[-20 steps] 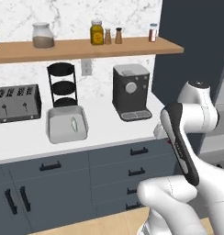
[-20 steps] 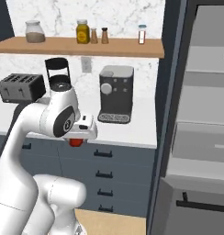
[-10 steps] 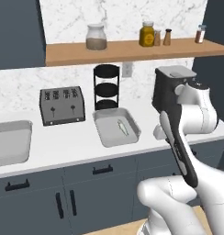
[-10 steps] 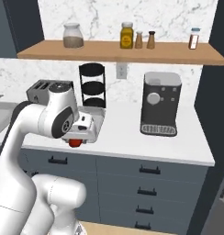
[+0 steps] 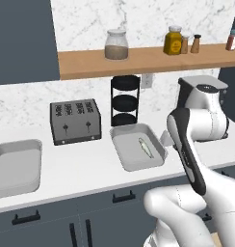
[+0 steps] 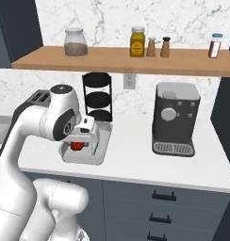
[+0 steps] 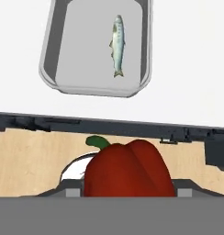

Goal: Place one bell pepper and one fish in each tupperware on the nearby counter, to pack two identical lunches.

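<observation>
Holding a red bell pepper (image 7: 127, 169) between its fingers, the gripper (image 6: 84, 143) hangs just off the front edge of the counter (image 5: 85, 176) — clamped on the pepper, green stem pointing toward the counter. One tupperware (image 5: 123, 153) sits on the counter ahead of the hand with a small silver fish (image 7: 118, 45) lying along its right side. A second tupperware (image 5: 13, 169) rests well apart at the far left. Behind stand a toaster (image 5: 75, 120), a black tiered rack (image 5: 125, 99) and a coffee machine (image 6: 175, 117).
</observation>
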Robot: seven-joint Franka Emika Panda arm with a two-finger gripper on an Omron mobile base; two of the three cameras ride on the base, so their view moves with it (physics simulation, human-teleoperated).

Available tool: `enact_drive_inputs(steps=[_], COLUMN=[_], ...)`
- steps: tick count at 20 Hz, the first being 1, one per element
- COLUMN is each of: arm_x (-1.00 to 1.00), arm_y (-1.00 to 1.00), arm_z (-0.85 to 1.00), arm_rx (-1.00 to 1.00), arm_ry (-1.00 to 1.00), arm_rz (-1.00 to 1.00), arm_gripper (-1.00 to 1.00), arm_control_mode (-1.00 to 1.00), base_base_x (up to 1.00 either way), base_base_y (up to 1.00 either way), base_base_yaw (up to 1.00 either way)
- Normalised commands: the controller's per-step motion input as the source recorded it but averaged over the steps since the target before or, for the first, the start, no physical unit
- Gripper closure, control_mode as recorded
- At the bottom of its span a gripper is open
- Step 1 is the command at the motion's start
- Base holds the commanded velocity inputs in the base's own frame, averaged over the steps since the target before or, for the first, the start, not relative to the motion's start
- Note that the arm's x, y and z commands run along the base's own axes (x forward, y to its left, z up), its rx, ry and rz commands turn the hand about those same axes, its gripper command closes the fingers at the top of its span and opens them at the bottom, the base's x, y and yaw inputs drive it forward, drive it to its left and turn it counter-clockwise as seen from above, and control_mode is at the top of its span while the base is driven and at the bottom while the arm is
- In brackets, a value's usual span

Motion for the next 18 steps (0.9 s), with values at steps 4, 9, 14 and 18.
enact_drive_inputs(steps=[4,9,14,18], arm_x=[0.41,0.97,0.98,1.00], arm_y=[0.16,0.51,0.39,0.42], arm_z=[-0.01,-0.08,-0.67,-0.95], arm_rx=[0.00,0.00,0.01,0.00], arm_ry=[0.00,0.00,0.00,0.04], arm_rz=[-0.01,-0.01,0.00,-0.01], arm_gripper=[1.00,1.00,1.00,1.00], arm_control_mode=[-1.00,-1.00,-1.00,-1.00], base_base_x=[0.31,0.00,0.00,0.00], base_base_y=[0.14,0.00,0.00,0.00], base_base_yaw=[-0.02,0.00,0.00,0.00])
